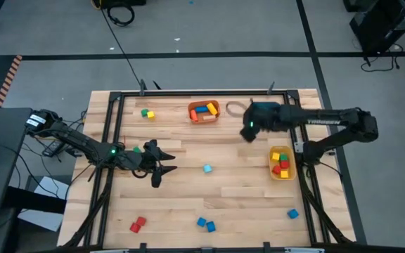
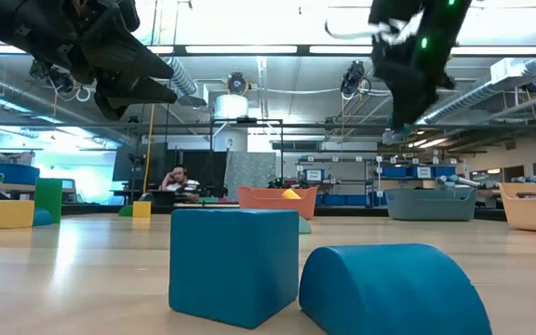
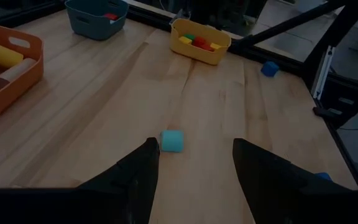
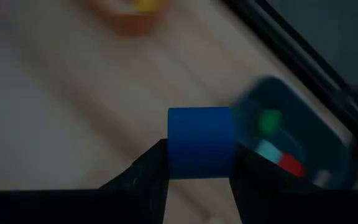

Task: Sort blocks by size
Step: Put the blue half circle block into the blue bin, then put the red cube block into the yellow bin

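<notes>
My right gripper [image 1: 247,132] hangs above the table's far right part, shut on a blue block [image 4: 201,142], beside a teal bin [image 4: 291,143] that holds green and red blocks. My left gripper [image 1: 159,169] stands open at the table's left, and a light blue block [image 3: 172,141] lies on the wood ahead of its fingers. Loose blocks rest on the table: green and yellow [image 1: 146,113], red [image 1: 138,223], blue [image 1: 204,223] and blue [image 1: 292,213]. An orange bin [image 1: 204,111] and a yellow bin [image 1: 281,163] hold blocks. My right gripper pinches the blue block by two opposite sides [image 4: 173,146] between its two fingers. The fingers slant down from above. The block is lifted clear of the table, and its straight top edge shows above the fingertips.
The black frame rail [image 1: 188,92] runs along the table's far edge and its sides. In the low view a blue cube [image 2: 234,263] and a blue half-round block [image 2: 394,290] lie close to the near edge. Bare wood lies in the table's middle.
</notes>
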